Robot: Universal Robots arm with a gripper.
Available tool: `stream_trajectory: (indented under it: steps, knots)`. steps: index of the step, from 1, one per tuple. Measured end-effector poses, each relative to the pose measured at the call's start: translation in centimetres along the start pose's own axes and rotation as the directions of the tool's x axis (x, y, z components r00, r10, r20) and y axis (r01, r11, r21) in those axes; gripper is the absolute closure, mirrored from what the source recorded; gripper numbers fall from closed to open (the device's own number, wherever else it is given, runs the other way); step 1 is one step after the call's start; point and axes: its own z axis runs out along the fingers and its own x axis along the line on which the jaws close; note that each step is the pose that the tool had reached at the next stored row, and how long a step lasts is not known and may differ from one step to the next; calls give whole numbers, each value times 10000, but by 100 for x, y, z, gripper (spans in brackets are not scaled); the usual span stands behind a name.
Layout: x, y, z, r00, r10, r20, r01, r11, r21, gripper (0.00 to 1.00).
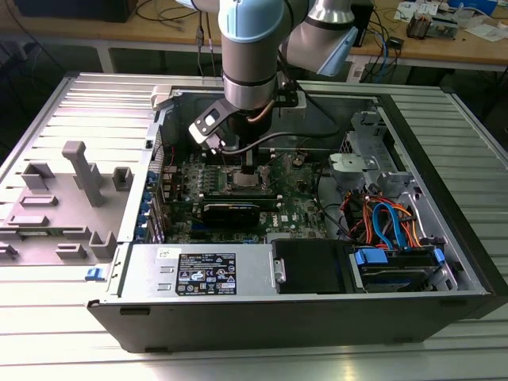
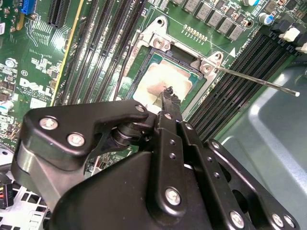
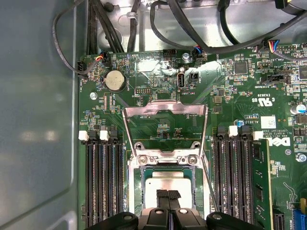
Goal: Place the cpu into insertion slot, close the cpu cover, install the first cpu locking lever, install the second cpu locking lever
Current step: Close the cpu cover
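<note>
Exterior view: computer case (image 1: 317,308) on ribbed metal table (image 1: 63,337), wooden benches (image 1: 444,46) behind; pincer (image 1: 248,163) closed above the cpu (image 1: 251,181).

Colour reference: open computer case on the surface.
Board (image 3: 158,129) green with white print. Cpu (image 3: 165,181) silver-grey, tan smear. Cpu cover (image 3: 165,109) bright silver. Hand (image 3: 168,194) matte black. Memory slots (image 3: 103,182) black. Arm (image 1: 250,32) pale blue and grey. Cables (image 1: 385,218) orange and blue. Surface (image 1: 63,341) ribbed silver.

One chip (image 3: 167,181), one socket (image 3: 136,189), one hinged cover (image 3: 165,109), two thin levers (image 2: 259,81), one round battery (image 3: 114,81), one gripper (image 3: 168,195), one computer case (image 1: 302,317).
</note>
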Motion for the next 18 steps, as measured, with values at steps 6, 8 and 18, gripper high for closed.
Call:
stream_trajectory:
  steps: [6,8,18]
  knots:
    - [2,1,-28,10000,-1,1,1,10000,1,89]
    - [4,2,-52,10000,0,1,0,10000,1,89]
    - [20,14,-248,9998,-16,177,16,10000,24,89]
